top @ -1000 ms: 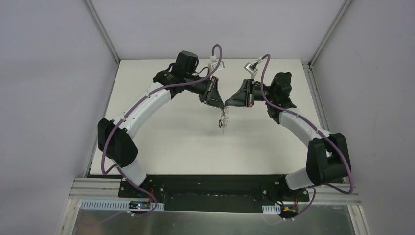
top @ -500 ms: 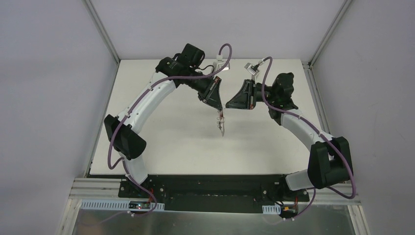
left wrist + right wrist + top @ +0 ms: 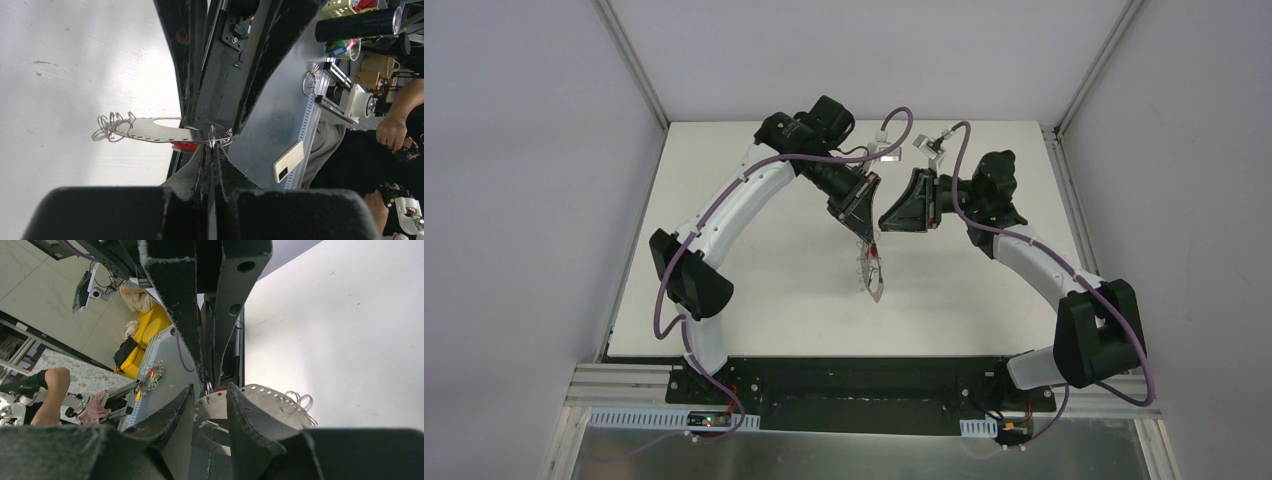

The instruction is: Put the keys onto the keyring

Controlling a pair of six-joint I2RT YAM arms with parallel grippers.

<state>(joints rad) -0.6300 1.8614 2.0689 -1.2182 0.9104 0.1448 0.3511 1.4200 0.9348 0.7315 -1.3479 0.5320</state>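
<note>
Dangling above the surface (image 3: 754, 290) from the left gripper (image 3: 866, 238), clamped on its edge, the keyring (image 3: 871, 278) hangs free, red key (image 3: 875, 249) at the grip, so the right gripper (image 3: 886, 220), spread open just beside, can probably reach it.

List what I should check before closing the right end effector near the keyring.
1. Left end effector shut on the keyring: ok.
2. Keyring hanging from that grip, not loose: ok.
3. Right end effector open: ok.
4. Wire loops free of both end effectors: no, one is pinched in the left.
5. Red key threaded on a loop: cannot tell, mostly hidden behind the keyring.
6. Tagged key located: cannot tell, no view shows it.
</note>
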